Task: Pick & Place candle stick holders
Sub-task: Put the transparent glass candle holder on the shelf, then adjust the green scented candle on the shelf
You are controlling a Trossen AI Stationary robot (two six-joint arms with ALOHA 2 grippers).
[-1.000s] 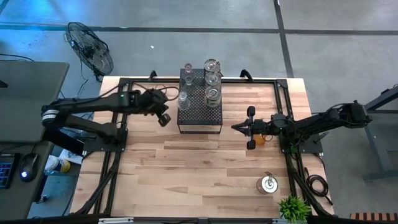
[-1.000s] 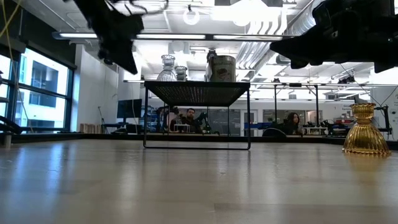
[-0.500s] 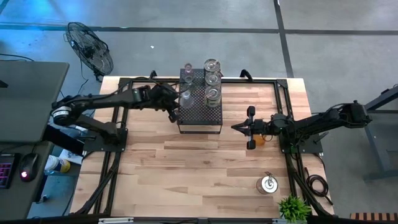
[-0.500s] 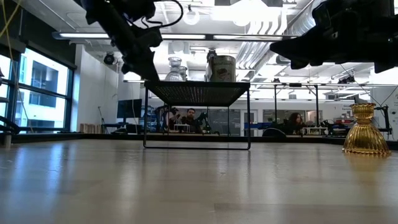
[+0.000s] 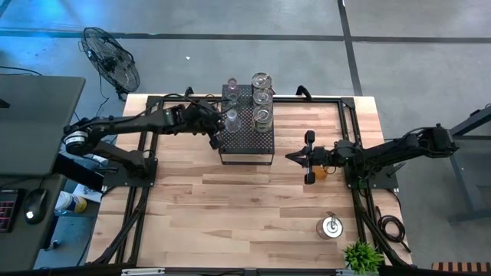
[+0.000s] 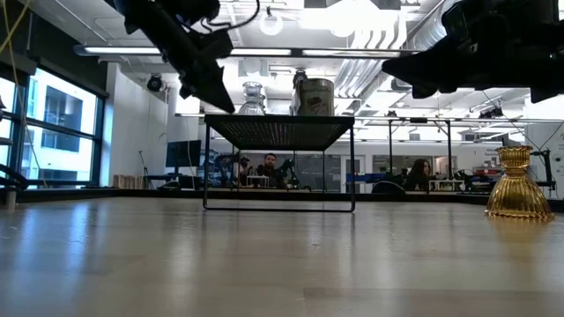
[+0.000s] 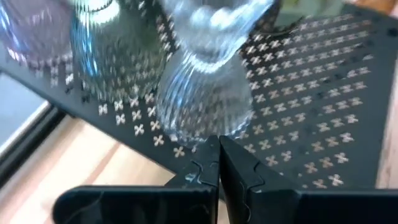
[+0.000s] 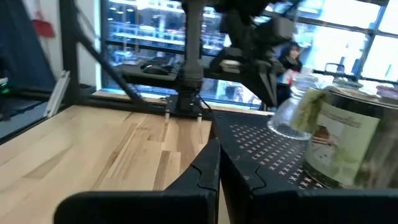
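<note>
- Our left gripper (image 7: 219,163), fingers pressed together, nudges a ribbed glass holder (image 7: 208,81) on the perforated stand (image 5: 247,138) by the worktop's far edge.
- Our right gripper (image 8: 217,169), fingers likewise together, waits above the amber holder (image 6: 517,185) near the right edge.

clear holders (image 5: 261,100) upright, amber holder (image 6: 518,184) apart

Grey concrete floor (image 5: 230,19) with dark seam lines, upper half of high view. Black pedestal fan (image 5: 112,61) upper left. Dark desk (image 5: 31,123) at left edge, mouse (image 5: 34,205) lower left. Low view: large windows (image 6: 53,123) at left, ceiling light strips (image 6: 264,51) across top, seated people (image 6: 414,172) mid-frame.
</note>
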